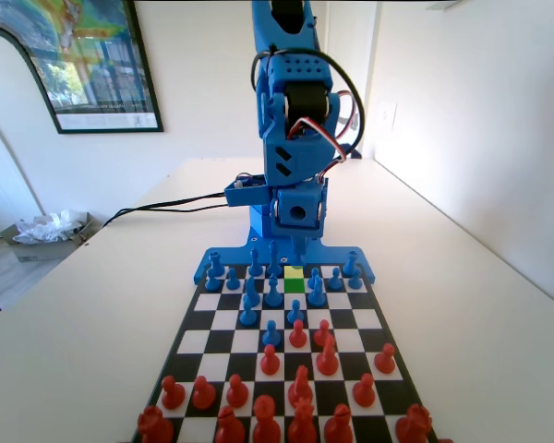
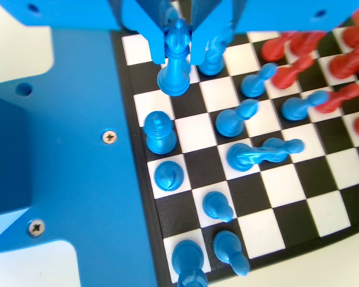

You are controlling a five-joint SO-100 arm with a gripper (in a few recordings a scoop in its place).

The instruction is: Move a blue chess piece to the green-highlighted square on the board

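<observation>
In the wrist view, the hand (image 2: 178, 45) is seen low over the board (image 2: 299, 197), its two jaws closed to a narrow gap about the upper part of a tall blue chess piece with a crowned top (image 2: 176, 60). The piece is held upright, its long axis running straight down from between the jaws, crown uppermost and round base lowest; whether that base rests on the board or hangs just above it cannot be told.

In the fixed view, the green-highlighted square (image 1: 295, 273) is found in the board's second row from the far edge, close to the blue rim (image 1: 365, 268) at the foot of the blue arm (image 1: 291, 138). It has a blue pawn of the same row on its right.

Around the held piece, in the wrist view, other blue men are crowded: a second tall piece (image 2: 214, 57) just beside it to the right, a rook (image 2: 160, 131) below it near the board's edge, and blue pawns (image 2: 236, 116) spread across the neighbouring squares. The blue pieces on the board all stand upright. Red pieces (image 2: 299, 60) are gathered at the upper right. The board is carried by a pale bench (image 1: 92, 314).
</observation>
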